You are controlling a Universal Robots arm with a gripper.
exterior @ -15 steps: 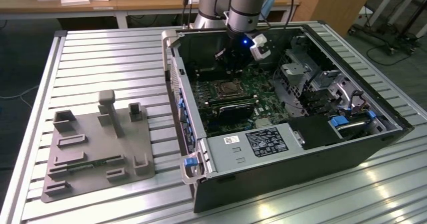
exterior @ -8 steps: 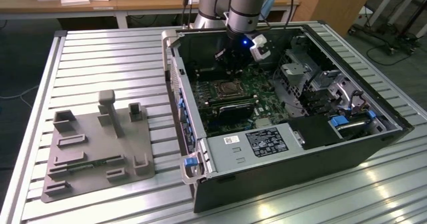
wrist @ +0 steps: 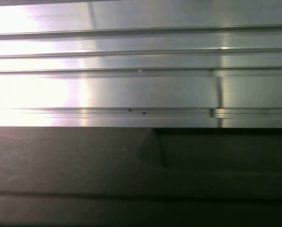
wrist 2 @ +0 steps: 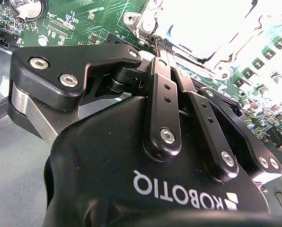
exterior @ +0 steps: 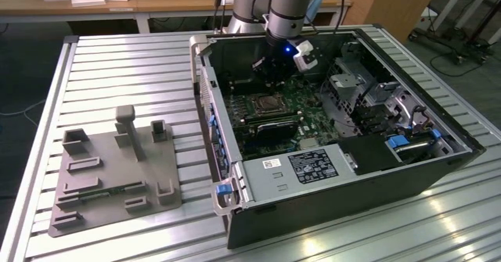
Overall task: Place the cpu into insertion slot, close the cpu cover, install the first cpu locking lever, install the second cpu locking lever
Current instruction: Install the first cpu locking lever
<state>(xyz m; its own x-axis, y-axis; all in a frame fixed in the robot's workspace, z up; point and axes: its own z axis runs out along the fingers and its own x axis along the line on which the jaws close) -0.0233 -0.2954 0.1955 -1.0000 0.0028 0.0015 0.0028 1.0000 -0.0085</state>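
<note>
I see the insertion slot [exterior: 268,104] on the green motherboard [exterior: 294,118], inside the open computer case [exterior: 337,127] that lies on its side on the slatted aluminium desk [exterior: 117,63]. In the exterior view the slot appears as a square socket with a silver metal rim and a dark centre. In the second wrist view the same area [wrist 2: 212,33] is strongly overexposed; I make out a bright silver metal frame around it, but I cannot tell whether the cpu is seated or whether the cpu cover is down.

The hand [exterior: 268,74] hangs just above the motherboard, on the far side of the slot from the black memory slots [exterior: 270,121]. In the second wrist view the hand [wrist 2: 162,49] points toward the edge of the bright frame, with its black linkage bars converging and the fingertips drawn close together near the frame's rim. They pinch nothing there; I cannot tell whether they touch the metal.

A grey power supply unit [exterior: 301,168] with a label sits at the near end of the case. Drive bays [exterior: 368,98] occupy the exterior view's right. A grey fixture plate [exterior: 114,180] with raised blocks lies on the desk at the exterior view's left, well apart from the case.

In the first wrist view I see the desk slats [wrist: 141,71] above a dark panel [wrist: 141,175].
</note>
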